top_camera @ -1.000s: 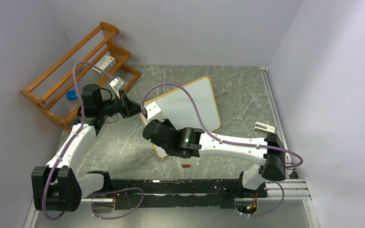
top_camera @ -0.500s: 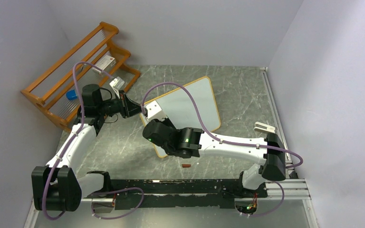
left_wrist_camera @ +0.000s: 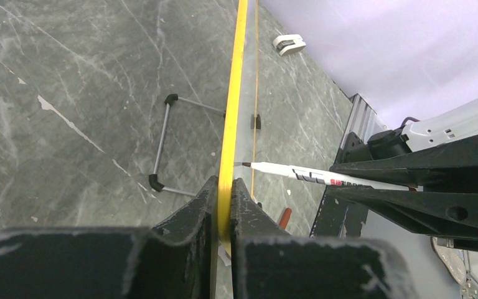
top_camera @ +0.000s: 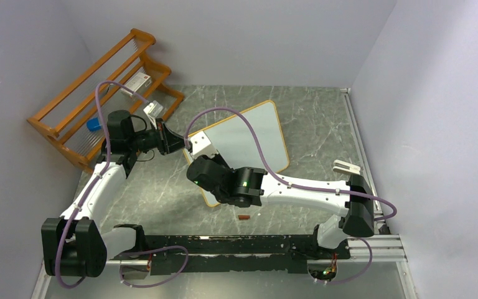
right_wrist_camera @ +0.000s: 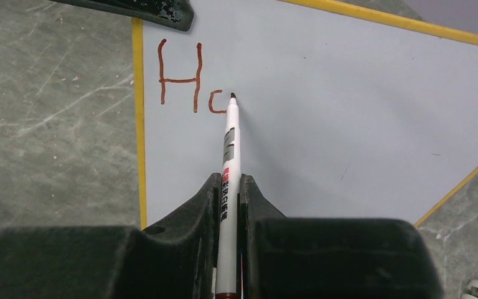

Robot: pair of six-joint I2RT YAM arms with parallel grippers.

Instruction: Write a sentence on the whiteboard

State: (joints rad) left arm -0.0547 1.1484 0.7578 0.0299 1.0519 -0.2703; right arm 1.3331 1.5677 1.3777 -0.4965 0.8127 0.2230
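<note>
The whiteboard point(top_camera: 255, 134) stands tilted on the table, white with a yellow-looking rim point(left_wrist_camera: 231, 112). My left gripper point(left_wrist_camera: 224, 184) is shut on the rim at the board's left edge point(top_camera: 187, 143). My right gripper point(right_wrist_camera: 229, 180) is shut on a white marker point(right_wrist_camera: 230, 149), and the marker's dark tip touches the board face point(right_wrist_camera: 323, 112). Of the sentence point(right_wrist_camera: 187, 78), a red-brown "H" and an unclosed round letter show near the top left corner. The marker point(left_wrist_camera: 311, 175) also shows in the left wrist view, tip at the board.
An orange wooden rack point(top_camera: 99, 93) with a blue item point(top_camera: 93, 124) stands at the back left. A small red-brown cap point(top_camera: 243, 217) lies near the front. A white object point(top_camera: 347, 166) lies at the right. The board's wire stand point(left_wrist_camera: 162, 143) rests behind it.
The right wrist has edged very slightly to the left with the marker. The left arm and the board have not moved.
</note>
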